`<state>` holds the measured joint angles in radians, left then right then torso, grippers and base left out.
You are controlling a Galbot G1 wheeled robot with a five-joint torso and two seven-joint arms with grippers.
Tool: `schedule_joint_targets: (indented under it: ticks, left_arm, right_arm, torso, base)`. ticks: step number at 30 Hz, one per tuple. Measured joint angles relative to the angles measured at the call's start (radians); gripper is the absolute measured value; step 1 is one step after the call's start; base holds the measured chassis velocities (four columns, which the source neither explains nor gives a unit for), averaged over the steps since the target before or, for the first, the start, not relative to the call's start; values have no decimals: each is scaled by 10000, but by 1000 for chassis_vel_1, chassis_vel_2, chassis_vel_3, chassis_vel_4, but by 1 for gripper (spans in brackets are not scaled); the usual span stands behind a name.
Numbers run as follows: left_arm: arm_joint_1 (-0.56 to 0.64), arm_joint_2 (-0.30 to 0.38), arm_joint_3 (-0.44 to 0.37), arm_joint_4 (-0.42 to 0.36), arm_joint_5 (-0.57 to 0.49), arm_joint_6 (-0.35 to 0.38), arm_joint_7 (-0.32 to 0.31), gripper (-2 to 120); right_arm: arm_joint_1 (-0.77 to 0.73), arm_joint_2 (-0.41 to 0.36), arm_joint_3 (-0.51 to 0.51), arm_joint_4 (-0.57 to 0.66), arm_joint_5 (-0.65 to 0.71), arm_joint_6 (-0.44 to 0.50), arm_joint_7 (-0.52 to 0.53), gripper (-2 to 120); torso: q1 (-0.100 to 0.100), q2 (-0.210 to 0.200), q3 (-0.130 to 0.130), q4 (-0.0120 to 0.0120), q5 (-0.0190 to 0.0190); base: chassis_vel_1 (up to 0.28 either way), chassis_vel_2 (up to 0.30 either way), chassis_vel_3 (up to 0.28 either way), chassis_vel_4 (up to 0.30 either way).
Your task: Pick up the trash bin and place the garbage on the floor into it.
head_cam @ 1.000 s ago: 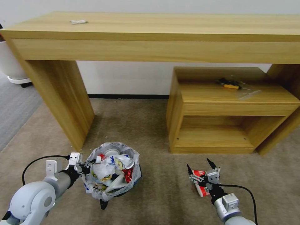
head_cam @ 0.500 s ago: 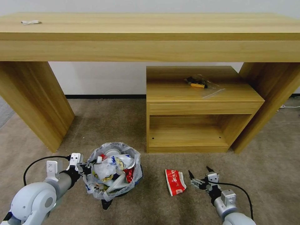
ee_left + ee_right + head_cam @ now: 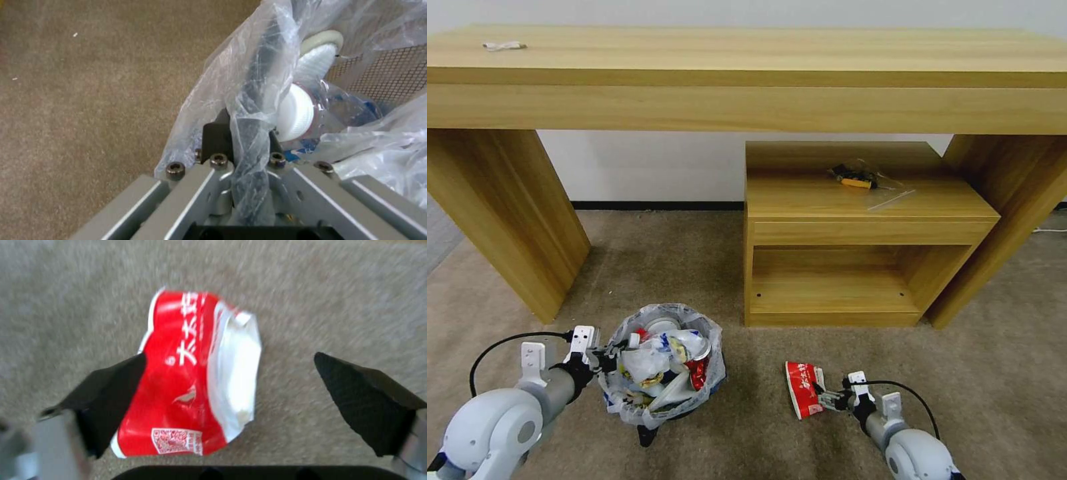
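The trash bin point(image 3: 662, 400), black with a crinkled plastic liner, hangs slightly above the beige floor point(image 3: 747, 427) at lower left, heaped with garbage: a red can point(image 3: 698, 372), white paper and a bottle with a white cap point(image 3: 296, 116). My left gripper point(image 3: 606, 361) is shut on the bin's left rim point(image 3: 260, 70), its fingers pinching bag and rim together point(image 3: 242, 133). A flattened red wrapper point(image 3: 802, 389) lies on the carpet to the bin's right. My right gripper point(image 3: 828, 399) is low at its right edge. Its open fingers point(image 3: 111, 396) straddle the wrapper point(image 3: 178, 380).
A long wooden desk point(image 3: 747, 73) spans the back, with a thick leg point(image 3: 507, 213) at left. A low wooden cabinet point(image 3: 860, 233) stands under it, a yellow-black tool point(image 3: 854, 179) on top. Grey carpet point(image 3: 437, 233) begins at far left. Open carpet lies between bin and cabinet.
The whole view swung between frames as the camera moved. My right gripper came down and closer to the red wrapper, staying open. The left gripper keeps its hold on the bin.
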<state>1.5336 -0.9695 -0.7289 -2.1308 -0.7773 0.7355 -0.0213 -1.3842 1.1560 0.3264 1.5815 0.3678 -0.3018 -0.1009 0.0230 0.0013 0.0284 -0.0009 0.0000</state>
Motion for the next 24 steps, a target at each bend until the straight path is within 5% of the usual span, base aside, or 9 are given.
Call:
schedule_joint_targets:
  ticks: [16, 24]
  left_arm:
    - [-33, 148, -17, -107, -151, 0, 51, 0]
    - [-21, 242, -87, -200, -260, 0, 63, 0]
  right_arm:
    - [1465, 180, -1130, -1601, 593, -12, -23, 66]
    - [1822, 176, -1398, -2023, 965, -171, 121, 37]
  torso:
    - [0, 0, 0, 2, 0]
    - [0, 0, 0, 2, 0]
  base:
    - [0, 0, 0, 0]
    - [0, 0, 0, 0]
